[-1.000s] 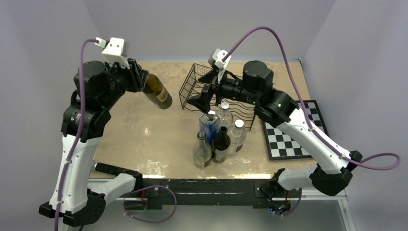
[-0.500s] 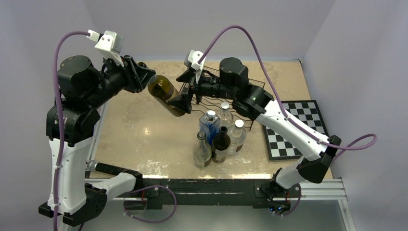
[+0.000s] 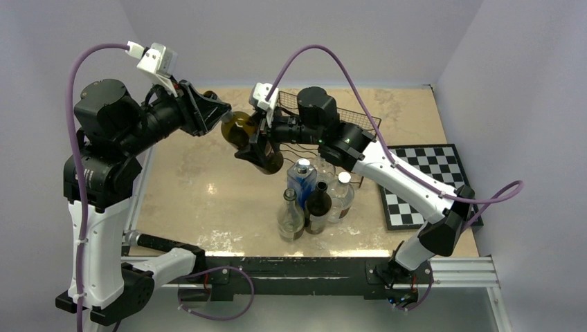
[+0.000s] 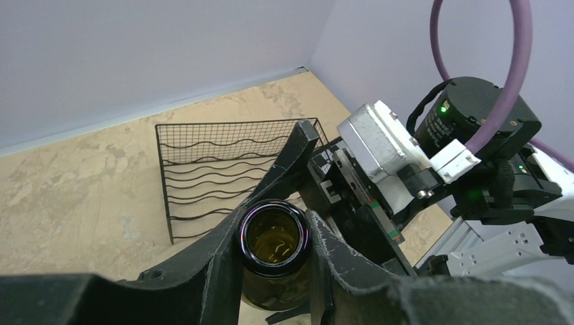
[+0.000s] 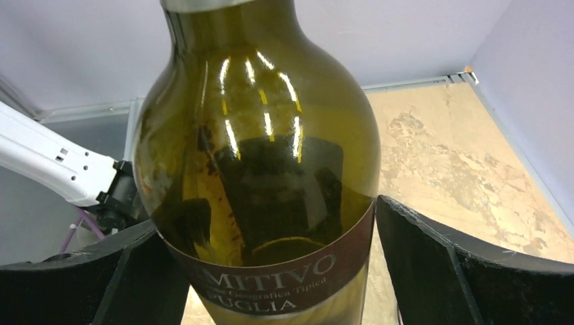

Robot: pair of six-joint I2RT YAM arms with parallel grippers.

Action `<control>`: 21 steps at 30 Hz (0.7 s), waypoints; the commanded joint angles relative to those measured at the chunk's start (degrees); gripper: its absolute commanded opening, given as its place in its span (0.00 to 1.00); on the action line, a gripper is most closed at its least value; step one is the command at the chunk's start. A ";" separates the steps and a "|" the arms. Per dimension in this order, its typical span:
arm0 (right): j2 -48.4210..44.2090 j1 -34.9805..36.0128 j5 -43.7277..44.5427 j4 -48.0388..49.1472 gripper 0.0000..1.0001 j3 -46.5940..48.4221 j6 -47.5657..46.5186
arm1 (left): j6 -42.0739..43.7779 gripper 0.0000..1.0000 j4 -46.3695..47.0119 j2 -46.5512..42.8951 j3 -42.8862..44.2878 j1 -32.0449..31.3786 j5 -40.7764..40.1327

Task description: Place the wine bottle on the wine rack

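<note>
A mid-air handover was judged to be the step in hand. The wine bottle point(image 3: 250, 140) was held above the table point(image 3: 187, 187), just left of the wine rack point(image 3: 365, 122), tilted with its neck toward the left. The left gripper point(image 3: 223, 115) was pinched on the neck, and the bottle's open mouth was seen between its fingers in the left wrist view. The right gripper point(image 3: 257, 149) was spread wide around the bottle's body at the label, one finger on each side. Whether the pads touched the glass could not be told. The next move was judged to call for the right jaws to be closed on the body before the neck was let go. The bottle would then have to be carried right and laid in a cradle. Room was tight there, as a cluster of standing bottles point(image 3: 313, 194) was set just near of the rack, below the held bottle. The chessboard point(image 3: 422, 187) lay at the right edge. Bare table was seen on the left.
</note>
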 commanded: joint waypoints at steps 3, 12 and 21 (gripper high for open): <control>-1.46 0.45 2.96 7.22 0.98 -3.51 -1.47 | -3.16 0.00 9.97 -2.42 3.74 -0.23 3.59; -4.37 0.45 11.44 11.80 0.28 -5.91 -3.36 | -1.92 0.00 10.11 -5.23 1.84 -0.23 2.28; -8.18 0.95 22.46 18.17 0.00 -5.94 -13.44 | -0.47 0.28 14.18 -9.21 -4.57 -0.23 1.85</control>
